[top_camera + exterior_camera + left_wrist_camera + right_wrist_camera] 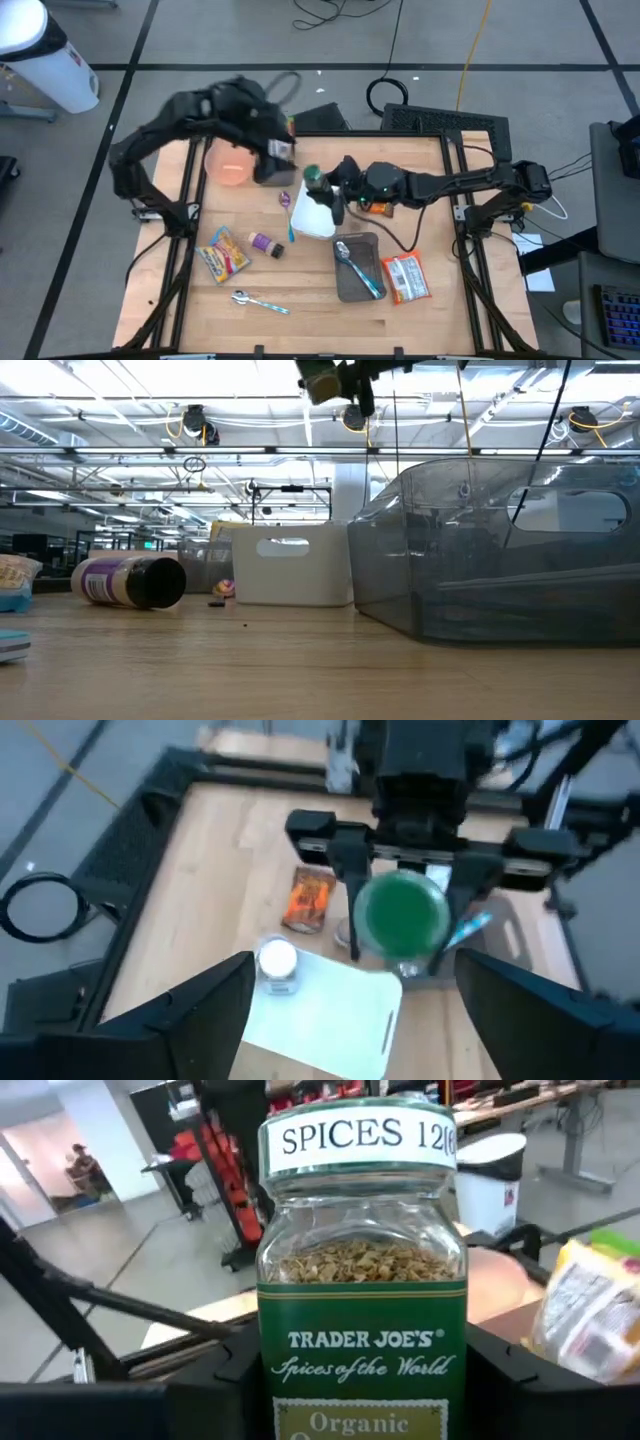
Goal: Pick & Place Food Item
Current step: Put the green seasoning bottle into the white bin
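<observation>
Counting 1 spice jar (361,1270), 2 spoons (357,267), 2 bins (316,217)

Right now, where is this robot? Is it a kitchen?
Probably not a kitchen; more likely a big lab or workshop. Ceiling lights hang from bare beams, cables trail over the floor, and a wooden table holds the practice items.

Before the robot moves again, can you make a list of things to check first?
1. Right gripper holding the spice jar: ok, fingers on both sides.
2. Jar lid on: ok, green cap in place.
3. Jar lifted off the table: ok, it hangs above the white bin.
4. Left gripper empty: ok, open, near the pink bowl.
5. Room in the white bin: cannot tell.
</observation>
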Available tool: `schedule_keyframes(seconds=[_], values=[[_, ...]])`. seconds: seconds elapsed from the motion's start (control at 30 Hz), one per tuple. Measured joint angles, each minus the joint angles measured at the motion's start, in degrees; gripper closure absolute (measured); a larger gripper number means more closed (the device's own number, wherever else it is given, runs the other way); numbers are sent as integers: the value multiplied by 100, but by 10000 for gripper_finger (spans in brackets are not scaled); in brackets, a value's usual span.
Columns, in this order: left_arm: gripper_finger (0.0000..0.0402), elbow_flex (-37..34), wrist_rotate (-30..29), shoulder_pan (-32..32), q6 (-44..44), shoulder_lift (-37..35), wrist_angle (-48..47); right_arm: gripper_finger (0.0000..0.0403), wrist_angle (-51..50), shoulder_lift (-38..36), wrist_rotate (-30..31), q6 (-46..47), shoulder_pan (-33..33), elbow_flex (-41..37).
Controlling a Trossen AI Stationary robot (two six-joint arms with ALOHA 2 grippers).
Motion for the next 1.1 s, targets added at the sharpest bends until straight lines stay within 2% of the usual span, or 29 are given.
schedule_keyframes(seconds=[0.1, 0.23, 0.43, 0.6, 0.8, 1.1], values=[[69, -243, 183, 155, -212, -354, 46, 211, 392, -120, 0, -27, -76, -7], [83, -976, 476, 187, -474, -772, 567, 211, 835, -277, -8, -28, -171, -9], [94, -2529, 903, 112, -1130, -1332, 2418, 211, 1525, -270, -168, 110, -255, -5], [87, -3362, 1216, 73, -1730, -1445, 3792, 211, 1754, -286, -168, 185, -250, -4], [78, -3886, 1330, -121, -2150, -1296, 5004, 211, 1879, -278, -164, 228, -245, -7], [91, -3920, 1385, -259, -2452, -804, 6046, 211, 2091, -273, -166, 226, -245, -7]])
